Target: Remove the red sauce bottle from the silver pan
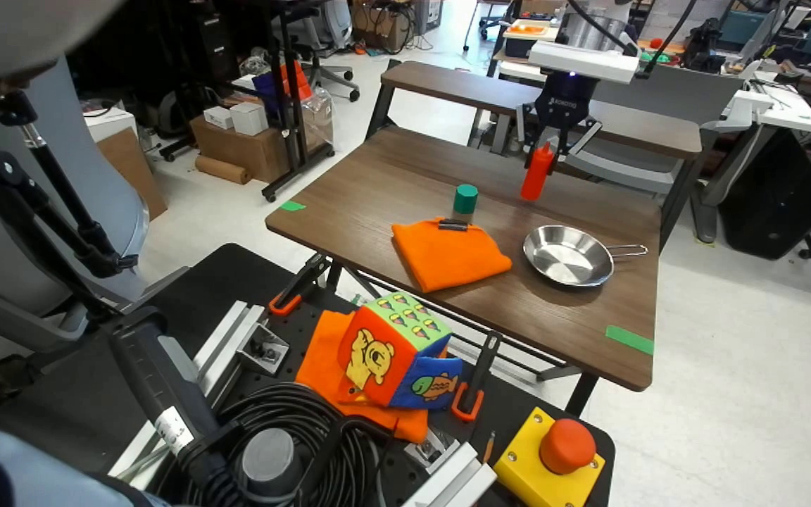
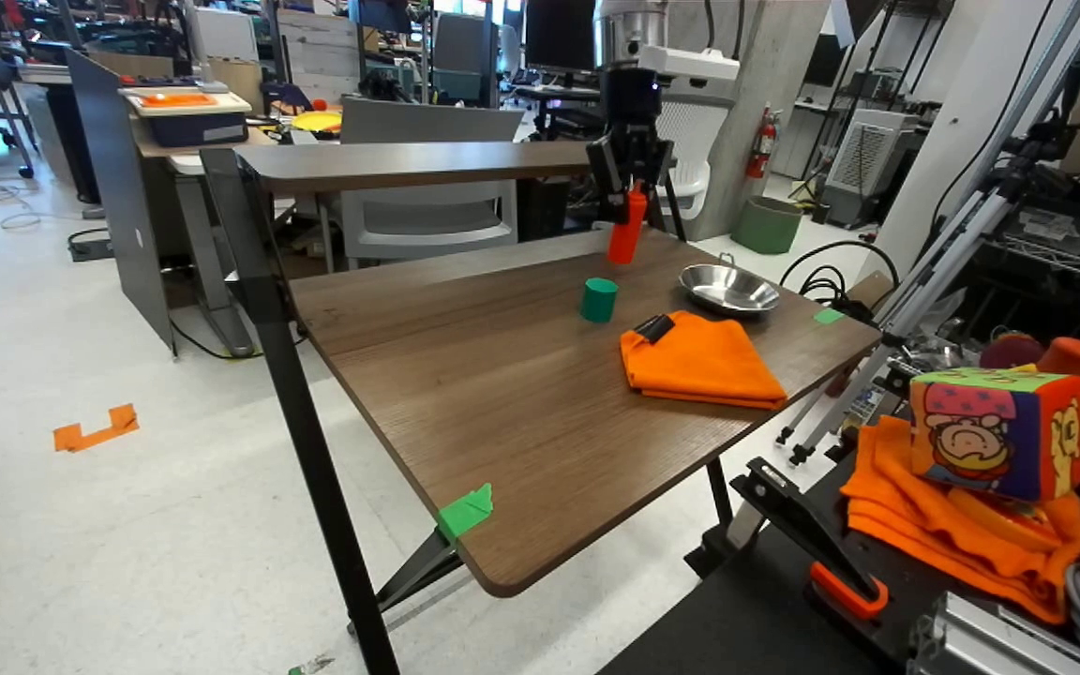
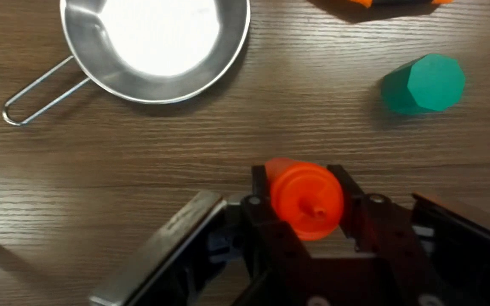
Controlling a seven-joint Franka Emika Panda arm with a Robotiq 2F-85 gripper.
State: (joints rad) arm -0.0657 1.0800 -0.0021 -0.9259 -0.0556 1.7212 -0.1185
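pointing down, gripper (image 1: 541, 160) clasps red bottle (image 1: 534, 183)

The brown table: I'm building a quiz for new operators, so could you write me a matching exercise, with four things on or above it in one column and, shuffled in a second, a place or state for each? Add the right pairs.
Things
1. red sauce bottle
2. silver pan
3. orange cloth on the table
4. green cylinder

Places and states
A. folded, with a black clip at its edge
B. standing upright on the table, ungripped
C. held in the pincer
D. has a wire handle and no bottle inside

Right pairs: 1-C, 2-D, 3-A, 4-B.
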